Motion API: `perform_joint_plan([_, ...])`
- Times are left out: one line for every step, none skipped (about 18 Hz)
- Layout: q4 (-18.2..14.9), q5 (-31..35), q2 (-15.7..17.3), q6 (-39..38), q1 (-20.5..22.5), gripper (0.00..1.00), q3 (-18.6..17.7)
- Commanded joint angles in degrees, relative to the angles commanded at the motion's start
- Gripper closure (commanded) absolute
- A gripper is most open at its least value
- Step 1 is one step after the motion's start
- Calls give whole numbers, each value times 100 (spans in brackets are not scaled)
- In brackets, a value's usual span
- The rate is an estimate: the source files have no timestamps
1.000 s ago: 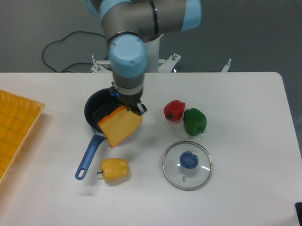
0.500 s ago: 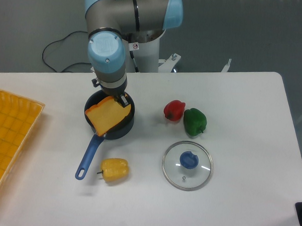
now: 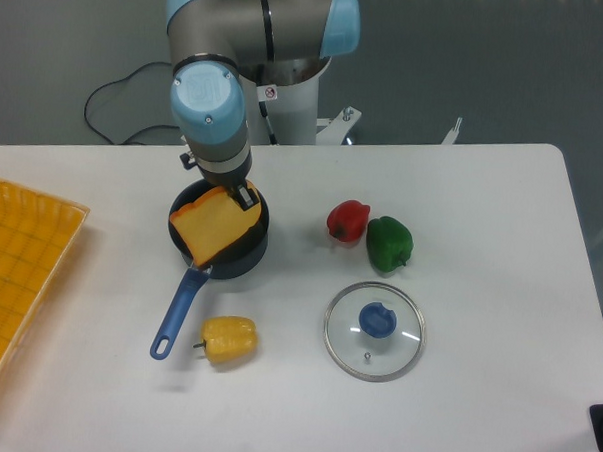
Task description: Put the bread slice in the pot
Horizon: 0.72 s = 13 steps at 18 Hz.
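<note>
One claw [image 3: 241, 194], pointing down from the arm's wrist, is clamped on the upper right edge of the bread slice [image 3: 213, 226]; a grey wrist section and the dark gripper show below the blue wrist joint. Slice hangs tilted, pale yellow face up toward the camera, orange crust along its left and lower edges. It sits directly over the pot [image 3: 248, 252], covering most of the opening; whether its lower corner touches the pot rim or floor cannot be told from this view.

Pot: dark, round, on the table [image 3: 482, 214] right under the claw. Its long blue handle runs away from the claw toward the front left, ending near the yellow pepper.

Yellow pepper [image 3: 228, 340]: lying on its side, in front of the claw and well below the pot, just right of the handle's end.

Right of the claw: red pepper [image 3: 347, 220] and green pepper [image 3: 389, 243], touching or nearly so, red one nearer the claw.

Front right of the claw: glass lid [image 3: 374, 330] with blue knob, flat on the table, below the green pepper and apart from it.

Far left of the claw: yellow gridded tray [image 3: 20, 264] at the table's left edge, partly out of view.

Behind the claw: arm base and a black cable [image 3: 117, 88] beyond the table's back edge.
</note>
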Motion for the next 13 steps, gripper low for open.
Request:
perform_joint_plan([0, 0, 9, 9, 0, 100, -9])
perform_joint_plan([-9, 0, 9, 9, 17, 100, -9])
perform_joint_plan([-9, 0, 26, 9, 26, 100, -9])
perform_joint_plan([0, 0, 35, 9, 26, 100, -9])
perform_joint_plan([9, 0, 18, 9, 44, 100, 0])
perform_joint_plan([17, 0, 18, 9, 35, 100, -9])
perform_joint_plan([18, 17, 9, 9, 35, 100, 0])
perform_joint_plan([18, 52, 9, 9, 35, 100, 0])
perform_joint_plan([18, 70, 9, 9, 35, 100, -9])
perform_joint_plan([18, 88, 0, 9, 26, 100, -9])
perform_joint_plan([18, 97, 0, 18, 26, 100, -9])
perform_joint_plan([18, 105, 0, 9, 18, 100, -18])
perform_joint_plan([18, 123, -9, 9, 9, 100, -18])
